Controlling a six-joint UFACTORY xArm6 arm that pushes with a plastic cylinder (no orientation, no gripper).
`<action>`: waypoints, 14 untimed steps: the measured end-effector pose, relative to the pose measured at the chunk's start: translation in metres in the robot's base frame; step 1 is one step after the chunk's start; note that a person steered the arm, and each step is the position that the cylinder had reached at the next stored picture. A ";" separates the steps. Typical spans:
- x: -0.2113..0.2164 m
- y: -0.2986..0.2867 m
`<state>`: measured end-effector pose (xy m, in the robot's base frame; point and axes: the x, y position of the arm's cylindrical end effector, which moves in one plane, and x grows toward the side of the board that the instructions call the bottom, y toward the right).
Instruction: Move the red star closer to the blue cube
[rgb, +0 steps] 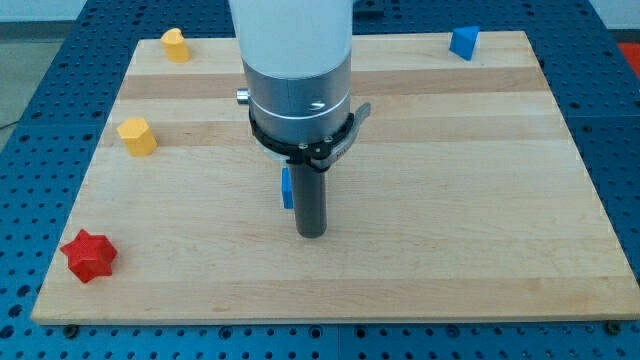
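Note:
The red star (88, 255) lies near the bottom left corner of the wooden board (480, 200). A blue block (286, 187) sits near the board's middle, mostly hidden behind my rod, so its shape is unclear. A second blue block (463, 42), wedge-like, sits near the top right edge. My tip (313, 234) rests on the board just right of and below the middle blue block, far to the right of the red star.
Two yellow blocks lie at the left: one (175, 45) at the top left corner, one (137, 136) at the left side. The arm's white and grey body (297, 70) covers the board's upper middle. Blue perforated table surrounds the board.

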<state>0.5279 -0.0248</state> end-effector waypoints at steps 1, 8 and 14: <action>-0.012 -0.016; -0.019 -0.280; 0.088 -0.279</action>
<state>0.6157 -0.3034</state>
